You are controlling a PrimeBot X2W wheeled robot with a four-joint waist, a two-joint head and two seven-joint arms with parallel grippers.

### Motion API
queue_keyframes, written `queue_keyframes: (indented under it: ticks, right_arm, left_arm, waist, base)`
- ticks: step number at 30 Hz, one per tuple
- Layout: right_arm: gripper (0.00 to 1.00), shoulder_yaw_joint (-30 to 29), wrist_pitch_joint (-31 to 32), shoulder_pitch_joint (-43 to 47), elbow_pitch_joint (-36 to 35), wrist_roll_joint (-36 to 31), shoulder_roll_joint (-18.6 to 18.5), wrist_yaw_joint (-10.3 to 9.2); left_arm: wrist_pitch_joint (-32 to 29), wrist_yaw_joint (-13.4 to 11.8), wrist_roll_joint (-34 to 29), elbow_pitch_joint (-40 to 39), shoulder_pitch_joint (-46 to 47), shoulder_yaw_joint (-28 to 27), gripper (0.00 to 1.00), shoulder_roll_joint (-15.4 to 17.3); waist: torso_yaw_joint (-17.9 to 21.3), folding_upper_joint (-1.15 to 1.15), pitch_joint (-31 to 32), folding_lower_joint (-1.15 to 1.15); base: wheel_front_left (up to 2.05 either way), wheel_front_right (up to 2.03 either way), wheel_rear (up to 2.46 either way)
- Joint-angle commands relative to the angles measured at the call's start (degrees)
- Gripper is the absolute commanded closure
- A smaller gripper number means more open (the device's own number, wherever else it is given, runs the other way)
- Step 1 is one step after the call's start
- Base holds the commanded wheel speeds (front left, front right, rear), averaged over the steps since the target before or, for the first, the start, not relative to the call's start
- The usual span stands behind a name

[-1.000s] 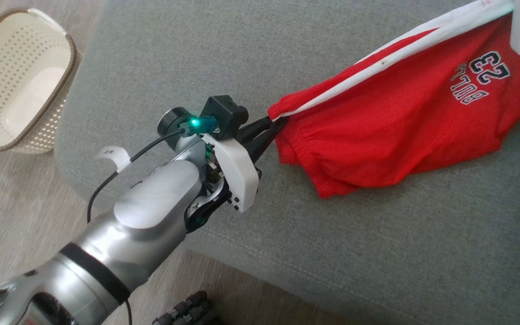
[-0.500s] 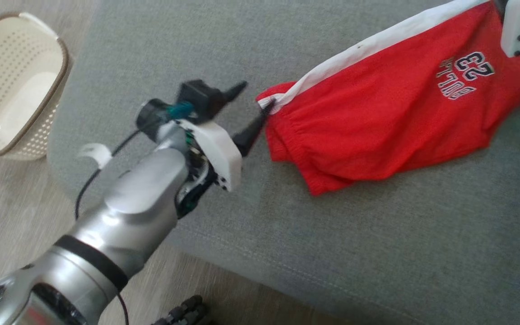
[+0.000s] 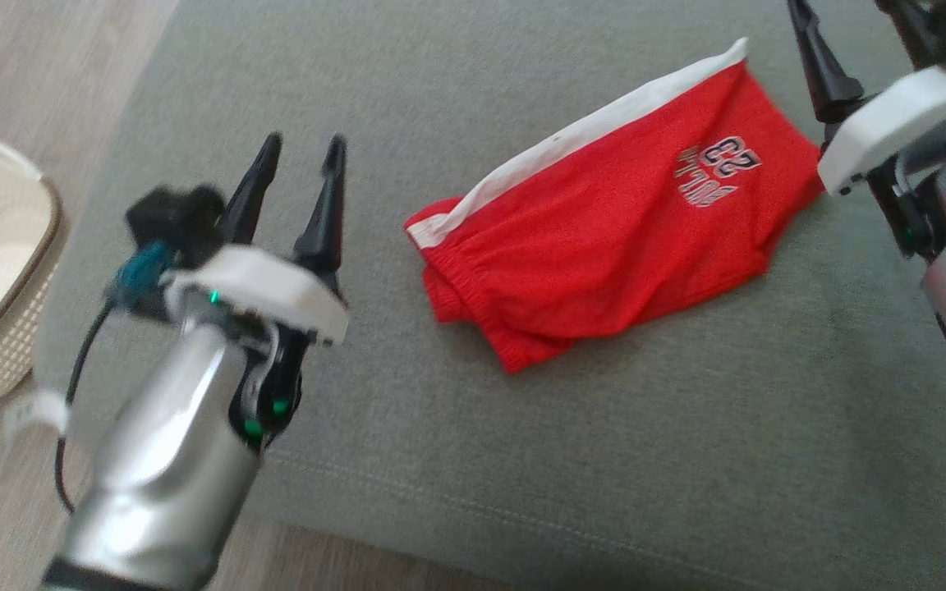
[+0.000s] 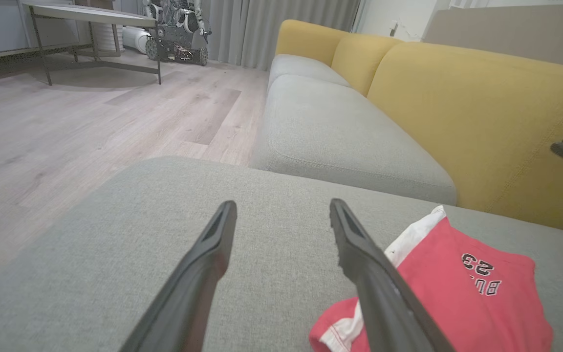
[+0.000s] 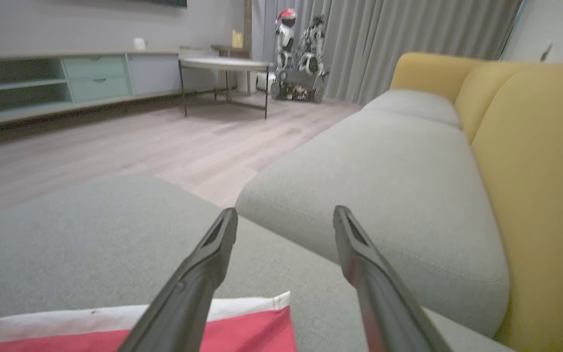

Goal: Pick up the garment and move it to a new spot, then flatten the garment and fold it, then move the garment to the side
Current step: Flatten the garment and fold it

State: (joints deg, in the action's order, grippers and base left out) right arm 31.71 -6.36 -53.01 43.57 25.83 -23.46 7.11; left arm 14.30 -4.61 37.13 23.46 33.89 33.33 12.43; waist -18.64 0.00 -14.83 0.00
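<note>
Released from the stretch of a moment ago, the red garment lies slack on the grey cushion between the left gripper and right gripper, both spread and empty, the move apparently done and flattening next.

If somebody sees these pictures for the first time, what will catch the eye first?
The bright red shorts with a white band and the number 23, lying free on the grey cushion in the middle of the head view. The left end effector stands open at their left, the right end effector open at their right end. A cream basket stands on the floor at the far left.
</note>
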Motion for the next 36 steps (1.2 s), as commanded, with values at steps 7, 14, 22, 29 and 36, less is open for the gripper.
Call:
queue_keyframes:
  ticks: [7, 14, 22, 29, 36]
  right_arm:
    - [0.0, -9.2, -7.2, 10.6, -7.2, -4.7, 2.1, 0.37]
    - [0.0, -18.1, -8.2, 22.1, -14.9, -11.8, 5.4, 0.37]
    - [0.0, -28.4, -8.6, 38.5, -25.7, -24.0, 14.1, 0.37]
    - [0.0, -31.6, -8.4, 44.6, -28.6, -26.3, 18.2, 0.37]
    - [0.0, -32.5, -5.1, 44.4, -28.8, -24.6, 19.3, 0.37]
  left_arm:
    - [0.7, 0.0, -8.6, -8.9, -11.3, -14.1, 0.0, -2.9]
    - [0.7, 2.8, -16.3, -14.0, -18.1, -21.4, 0.0, -6.1]
    - [0.7, 6.9, -21.4, -15.6, -27.5, -28.3, 0.0, -9.2]
    - [0.7, 7.7, -22.5, -16.3, -31.2, -29.1, 0.0, -9.5]
    - [0.7, 7.4, -21.4, -16.8, -30.4, -27.7, 0.0, -9.5]
  waist:
    - [5.0, 0.0, 6.5, 0.0]
    - [7.3, 0.0, 8.4, 0.0]
    - [10.1, 0.0, 11.2, 0.0]
    - [10.6, 0.0, 12.0, 0.0]
    - [8.8, 0.0, 10.7, 0.0]
  base:
    - [0.0, 0.0, 0.0]
    - [0.0, 0.0, 0.0]
    - [0.0, 0.0, 0.0]
    - [0.0, 0.0, 0.0]
    - [0.0, 0.0, 0.0]
